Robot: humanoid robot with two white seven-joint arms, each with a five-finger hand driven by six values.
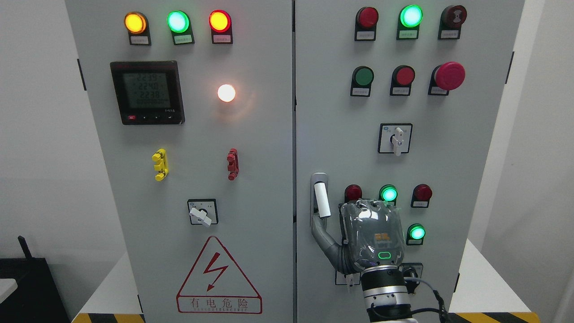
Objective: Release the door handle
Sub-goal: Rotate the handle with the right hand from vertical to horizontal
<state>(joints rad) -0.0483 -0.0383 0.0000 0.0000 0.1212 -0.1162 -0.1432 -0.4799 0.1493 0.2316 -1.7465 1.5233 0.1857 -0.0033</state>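
Observation:
The door handle is a white upright grip in a grey recessed plate on the left edge of the right cabinet door. My right hand, grey under a clear cover, rises from the bottom edge just right of the handle, its back facing me. Its thumb stretches up and left and ends right below the white grip. Nothing wraps the grip, which shows in full. The other fingers point away toward the panel and are mostly hidden behind the hand's back. The left arm is out of view.
Lit green lamps and red lamps sit close around the hand. A white rotary switch is above it, a red mushroom button higher up. The left door carries a meter and a warning triangle.

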